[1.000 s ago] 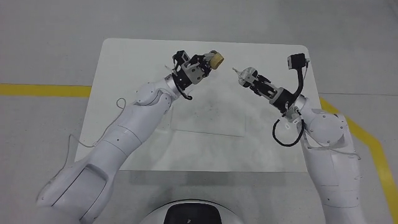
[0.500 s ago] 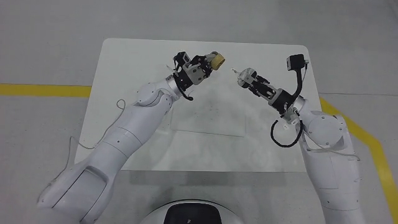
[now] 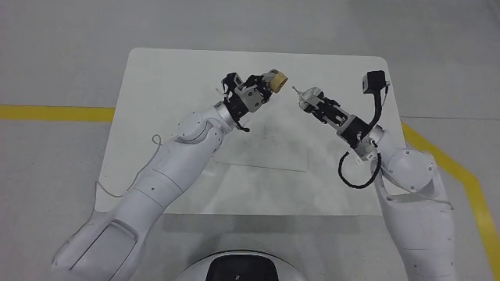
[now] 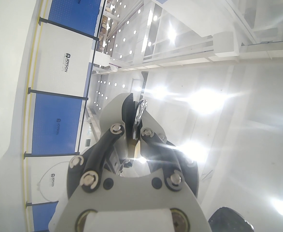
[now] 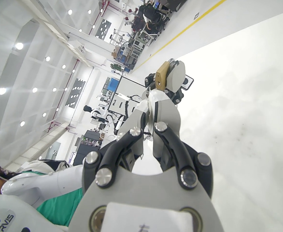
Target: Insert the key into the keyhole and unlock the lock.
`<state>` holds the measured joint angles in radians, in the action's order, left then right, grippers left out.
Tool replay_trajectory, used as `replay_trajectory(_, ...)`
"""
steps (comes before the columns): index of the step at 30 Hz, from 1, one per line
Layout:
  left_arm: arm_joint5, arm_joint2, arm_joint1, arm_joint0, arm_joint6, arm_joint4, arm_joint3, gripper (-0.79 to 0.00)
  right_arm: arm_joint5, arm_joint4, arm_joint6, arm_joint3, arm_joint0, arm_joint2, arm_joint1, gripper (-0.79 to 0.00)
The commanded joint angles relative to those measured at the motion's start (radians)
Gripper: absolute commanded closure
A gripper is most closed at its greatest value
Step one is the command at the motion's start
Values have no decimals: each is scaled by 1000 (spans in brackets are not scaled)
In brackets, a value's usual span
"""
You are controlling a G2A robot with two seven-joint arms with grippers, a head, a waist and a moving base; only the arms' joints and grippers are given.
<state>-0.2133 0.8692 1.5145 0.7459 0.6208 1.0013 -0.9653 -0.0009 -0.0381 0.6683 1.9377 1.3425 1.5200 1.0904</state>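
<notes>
Brass padlock: sits clamped between the closed fingers of left gripper, up in the air above white tabletop, body poking past the fingertips toward the other arm.
Small silver key: sits pinched in closed right gripper, tip aimed at the lock, near it but apart, not yet in.
Keyhole: reads as a dark spot on the brass end face in right wrist view, turned toward the key; looks roughly in line, blade roll impossible to judge.
Misalignment risk: comes from a small slot plus any offset or wrong blade roll; ends with tip jammed on the brass face.
Lock pivot risk: comes from two flat pads as the only hold; likely means body swinging or sliding under key push.
Key slip risk: comes from a thin bow between pads; likely means twist in the grip under insertion or turning load.
Drop risk: follows from both parts held in mid-air; means a fall to the table on any slip.
</notes>
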Motion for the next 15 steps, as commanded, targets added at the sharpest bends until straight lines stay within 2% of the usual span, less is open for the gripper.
replay_trajectory(1, -5, 4, 2, 3, -6, -5, -3, 0, 44, -10, 6, 25, 13, 3, -1, 0)
replay_trajectory(7, -7, -1, 9, 4, -16, -67, -8, 0, 137, -32, 34, 80, 37, 15, -4, 0)
replay_trajectory(15, 8, 6, 18, 7, -16, -95, -7, 0, 185, -25, 24, 85, 34, 8, -6, 0)
